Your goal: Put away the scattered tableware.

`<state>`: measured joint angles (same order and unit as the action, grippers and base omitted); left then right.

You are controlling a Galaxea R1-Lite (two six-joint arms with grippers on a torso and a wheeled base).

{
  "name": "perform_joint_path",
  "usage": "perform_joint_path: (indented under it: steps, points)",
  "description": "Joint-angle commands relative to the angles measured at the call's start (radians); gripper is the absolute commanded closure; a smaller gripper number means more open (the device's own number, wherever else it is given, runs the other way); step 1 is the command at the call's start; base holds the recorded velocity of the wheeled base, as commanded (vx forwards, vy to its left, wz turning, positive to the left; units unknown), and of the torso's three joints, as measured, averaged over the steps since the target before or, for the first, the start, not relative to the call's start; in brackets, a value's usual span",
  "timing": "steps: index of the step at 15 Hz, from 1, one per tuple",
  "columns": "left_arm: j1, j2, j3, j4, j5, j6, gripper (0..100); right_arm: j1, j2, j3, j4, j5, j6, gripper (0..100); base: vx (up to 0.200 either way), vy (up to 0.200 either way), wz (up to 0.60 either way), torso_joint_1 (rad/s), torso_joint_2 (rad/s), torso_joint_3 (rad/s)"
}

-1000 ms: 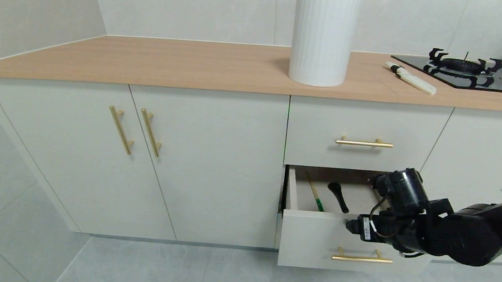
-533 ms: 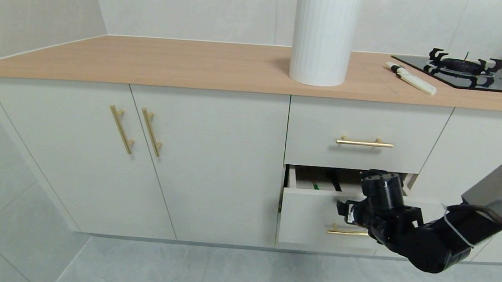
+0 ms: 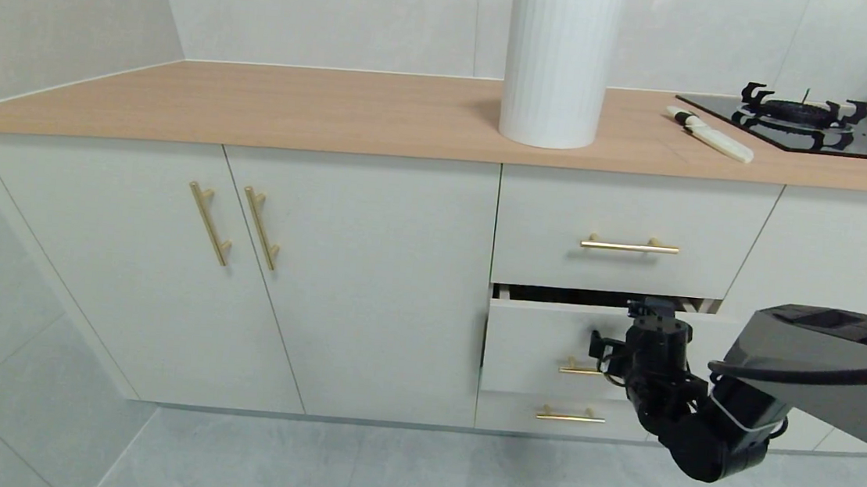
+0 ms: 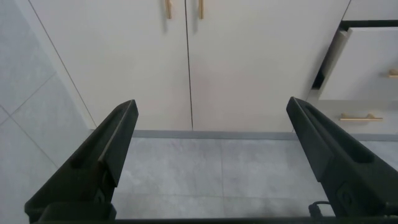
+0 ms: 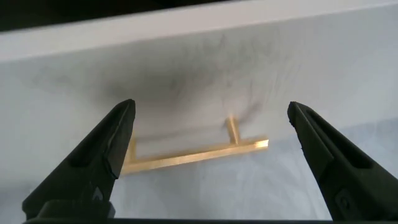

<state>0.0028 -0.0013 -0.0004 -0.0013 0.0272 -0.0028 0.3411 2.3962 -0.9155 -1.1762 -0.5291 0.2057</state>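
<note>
**A:** If the middle drawer (image 3: 543, 339) is taken as the reference, how is it listed?

**B:** Item 1, middle drawer: pale front, nearly closed, with a dark slit above its top edge. Its brass handle (image 5: 196, 152) is horizontal.

**A:** And the right gripper (image 5: 209, 118)?

**B:** Item 2: it is directly in front of the drawer, facing the front just above the handle. Its fingers (image 5: 106, 155) are spread wide with nothing between them. Whether it touches the front cannot be told.

**A:** The left gripper (image 4: 209, 112)?

**B:** Item 3: it is well to the left of the drawer and low. It faces the grey floor (image 4: 205, 168) and the foot of the cupboard doors (image 4: 186, 62). Its fingers (image 4: 106, 149) are likewise far apart and hold nothing.

**A:** Tableware?

**B:** Item 4: one knife (image 3: 708, 134), cream-coloured, lying flat on the wooden countertop (image 3: 296, 106), above the drawer and to its right.

**A:** Sundries?

**B:**
- A white ribbed cylinder (image 3: 563, 63) stands upright on the countertop, above the drawer.
- The hob (image 3: 805, 119) is farther right, beyond the knife.
- The top drawer (image 3: 632, 214) is directly above, closed.
- The bottom drawer (image 3: 570, 417) is directly below, closed.
</note>
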Motion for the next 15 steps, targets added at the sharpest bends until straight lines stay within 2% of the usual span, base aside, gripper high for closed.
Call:
perform_joint_path:
  steps: [1, 9, 15]
  points:
    - [0.000, 0.001, 0.000, 0.000, 0.000, 0.000, 0, -0.016, 0.070, -0.039, -0.019, -0.011, -0.003, 0, 0.000, 0.000, 0.00, 0.000, 0.00, 0.000]
    - [0.000, 0.001, 0.000, 0.000, 0.000, 0.000, 0, -0.066, 0.113, -0.154, -0.062, -0.061, -0.003, 0, 0.000, 0.000, 0.00, 0.000, 0.00, 0.000]
    - [0.000, 0.001, 0.000, 0.000, 0.000, 0.000, 0, -0.082, 0.090, -0.143, -0.069, -0.068, -0.002, 0, 0.000, 0.000, 0.00, 0.000, 0.00, 0.000]
